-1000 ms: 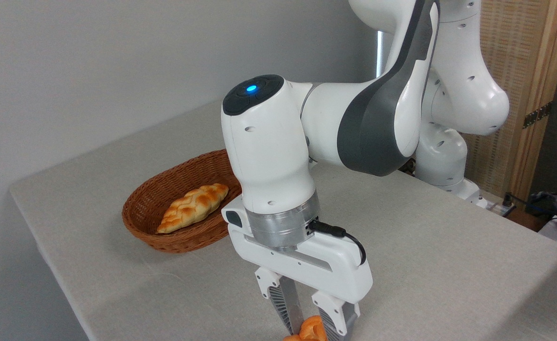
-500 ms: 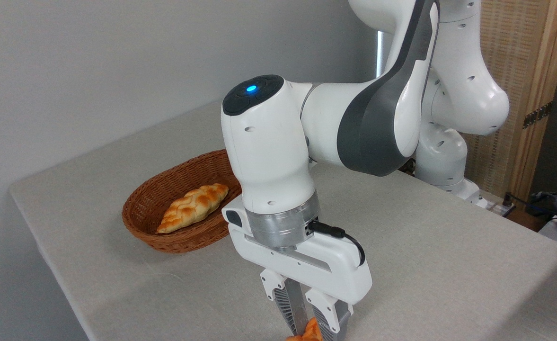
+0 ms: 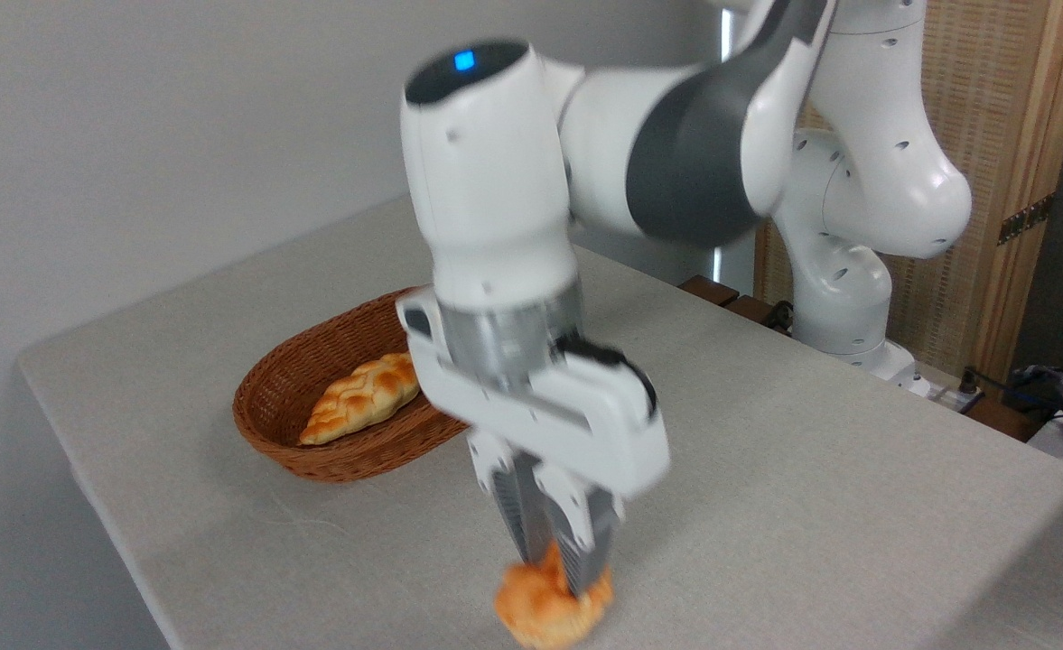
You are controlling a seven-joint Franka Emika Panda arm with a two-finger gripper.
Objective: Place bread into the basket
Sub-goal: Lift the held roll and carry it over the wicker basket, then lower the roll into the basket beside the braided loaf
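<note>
Bread (image 3: 549, 607), a small knotted bun with orange-brown crust, is seen at the near edge of the view, clamped between the two fingers of the gripper (image 3: 556, 578) and blurred by motion. The fingers are drawn narrow around the bun's top, and the bun appears to be held clear of the grey table (image 3: 811, 506), though the gap beneath it cannot be judged with certainty. The white arm (image 3: 495, 199) is also motion-blurred, with a blue light lit on its upper joint. Farther back and to the left, the basket (image 3: 269, 424) rests on the table, well apart from the bun. A braided loaf (image 3: 359, 397) is lying inside the basket.
</note>
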